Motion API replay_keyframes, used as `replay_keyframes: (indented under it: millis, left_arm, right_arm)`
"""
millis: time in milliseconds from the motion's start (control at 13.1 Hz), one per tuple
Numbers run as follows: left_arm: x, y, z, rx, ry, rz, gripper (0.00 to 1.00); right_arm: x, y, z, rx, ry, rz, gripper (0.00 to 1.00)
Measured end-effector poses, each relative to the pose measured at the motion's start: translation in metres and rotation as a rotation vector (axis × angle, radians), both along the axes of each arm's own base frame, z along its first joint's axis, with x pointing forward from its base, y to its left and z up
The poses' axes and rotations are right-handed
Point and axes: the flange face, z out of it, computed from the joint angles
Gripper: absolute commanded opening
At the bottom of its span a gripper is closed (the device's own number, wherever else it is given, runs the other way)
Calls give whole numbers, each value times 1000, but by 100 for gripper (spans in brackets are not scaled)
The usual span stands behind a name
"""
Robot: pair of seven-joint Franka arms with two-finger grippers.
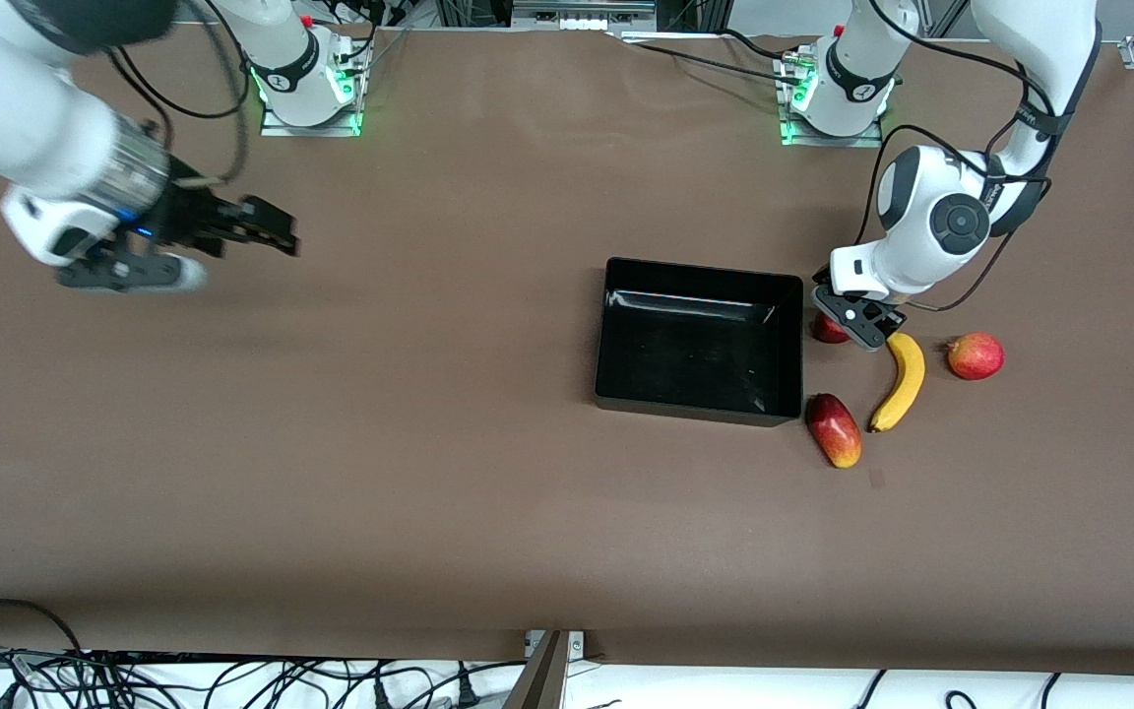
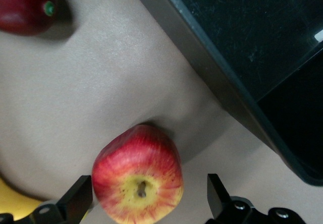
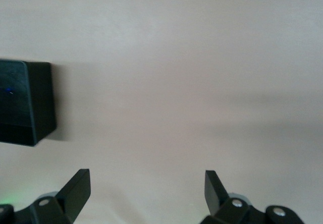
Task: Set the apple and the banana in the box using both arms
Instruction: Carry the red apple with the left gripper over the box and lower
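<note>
**So, apple grab coming up: our notes**

Okay, biggest first: we've got the brown table (image 1: 331,473), then the box (image 1: 616,335) sitting a bit toward the left arm's end, empty as far as we can see. Around the box's 3 o'clock in the front view, the fruit is clustered. The banana (image 1: 900,382) lies at roughly 4 o'clock from the left gripper (image 1: 860,323), with the mango-like fruit (image 1: 834,429) near the box corner at the banana's 8 o'clock and a red-orange fruit (image 1: 976,355) at its 2 o'clock.

The apple (image 2: 137,179) rests on the table just beside the box wall, right under the left gripper, which is spread wide with a finger on either side and not touching yet. The right gripper (image 1: 262,234) is moving, also wide open and empty, over bare table at the right arm's end.

Our take: drop straight down, keep the apple centred, and squeeze around its widest part so it doesn't pop out toward the box wall.

Hard to see: in the front view the gripper covers most of the apple, and the wrist view crops its lower edge.
</note>
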Motion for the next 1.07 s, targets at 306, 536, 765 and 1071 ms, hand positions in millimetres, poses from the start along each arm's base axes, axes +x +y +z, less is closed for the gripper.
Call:
replay_keyframes:
  millis: [306, 536, 765, 1071]
  left_arm:
    - [0, 0, -5, 5, -3, -12, 0]
    - [3, 2, 7, 12, -1, -11, 0]
    - [16, 6, 61, 35, 58, -5, 0]
    - [44, -38, 168, 81, 134, 68, 0]
  right_arm:
    - [-16, -19, 8, -63, -24, 45, 100]
    - [-15, -25, 8, -101, -34, 53, 100]
    - [-13, -29, 8, -114, -41, 53, 100]
    - [-12, -32, 9, -142, -51, 53, 100]
